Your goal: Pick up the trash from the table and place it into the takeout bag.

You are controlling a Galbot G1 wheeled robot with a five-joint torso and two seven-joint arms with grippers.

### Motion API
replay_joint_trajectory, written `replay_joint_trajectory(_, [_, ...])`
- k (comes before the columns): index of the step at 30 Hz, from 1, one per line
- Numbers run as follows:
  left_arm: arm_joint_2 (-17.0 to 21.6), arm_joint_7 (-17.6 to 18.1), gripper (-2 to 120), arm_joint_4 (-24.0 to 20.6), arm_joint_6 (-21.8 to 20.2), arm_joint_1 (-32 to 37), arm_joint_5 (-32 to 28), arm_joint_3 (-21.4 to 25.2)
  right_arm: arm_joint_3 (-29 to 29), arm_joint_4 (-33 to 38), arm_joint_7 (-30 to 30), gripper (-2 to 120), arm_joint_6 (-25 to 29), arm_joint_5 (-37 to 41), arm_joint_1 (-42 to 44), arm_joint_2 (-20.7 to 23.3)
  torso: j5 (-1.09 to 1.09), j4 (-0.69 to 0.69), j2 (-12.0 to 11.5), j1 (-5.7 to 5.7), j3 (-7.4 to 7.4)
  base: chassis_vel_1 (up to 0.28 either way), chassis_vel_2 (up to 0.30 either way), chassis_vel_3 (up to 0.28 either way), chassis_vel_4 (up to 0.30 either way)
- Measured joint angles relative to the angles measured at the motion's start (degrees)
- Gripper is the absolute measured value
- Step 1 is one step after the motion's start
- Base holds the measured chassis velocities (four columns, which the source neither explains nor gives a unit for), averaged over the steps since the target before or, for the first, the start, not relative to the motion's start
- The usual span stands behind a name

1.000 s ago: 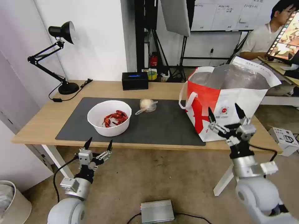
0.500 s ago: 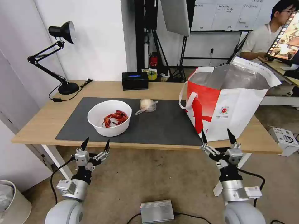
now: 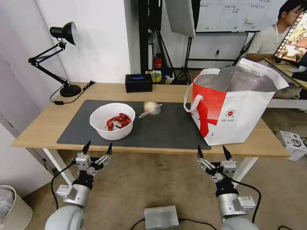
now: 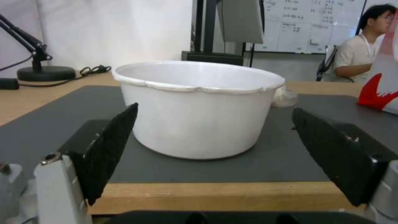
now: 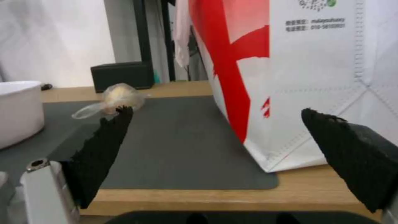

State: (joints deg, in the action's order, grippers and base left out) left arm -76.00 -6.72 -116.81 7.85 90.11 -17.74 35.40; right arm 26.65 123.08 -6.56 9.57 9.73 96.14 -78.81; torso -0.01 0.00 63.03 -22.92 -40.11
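White bowl [image 3: 112,121] of crayfish shells and bagged lump [image 3: 151,108] are left on the mat; takeout bag [image 3: 233,108] contents cannot be judged. Left gripper [image 3: 97,150] and right gripper [image 3: 213,153] are held spread, empty.

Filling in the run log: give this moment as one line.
left gripper: open, in front of table edge, facing white round bowl of red crayfish shells | right gripper: open, low before white-and-red takeout bag | bagged pale lump: on mat
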Motion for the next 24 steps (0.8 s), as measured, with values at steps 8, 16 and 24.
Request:
replay_joint_trajectory(8, [-0.19,-0.02,100,0.28,-0.05,0.24,-0.01,-0.14,-3.07,-1.05,-0.41,100,-1.22,-1.39,-0.2,-1.86,0.0,0.0,0.0,0.0,0.0,0.0,0.0,0.0,0.0])
replay_joint_trajectory(16, [-0.24,-0.21,100,0.27,0.16,1.2,0.13,-0.25,-3.32,-1.4,-0.43,100,-1.22,-1.4,-0.24,-1.15,0.0,0.0,0.0,0.0,0.0,0.0,0.0,0.0,0.0])
replay_joint_trajectory(24, [-0.67,-0.79,100,0.36,0.35,1.25,0.49,-0.7,-3.22,-1.59,-0.45,100,-1.22,-1.15,-0.31,-0.85,0.01,0.0,0.0,0.0,0.0,0.0,0.0,0.0,0.0])
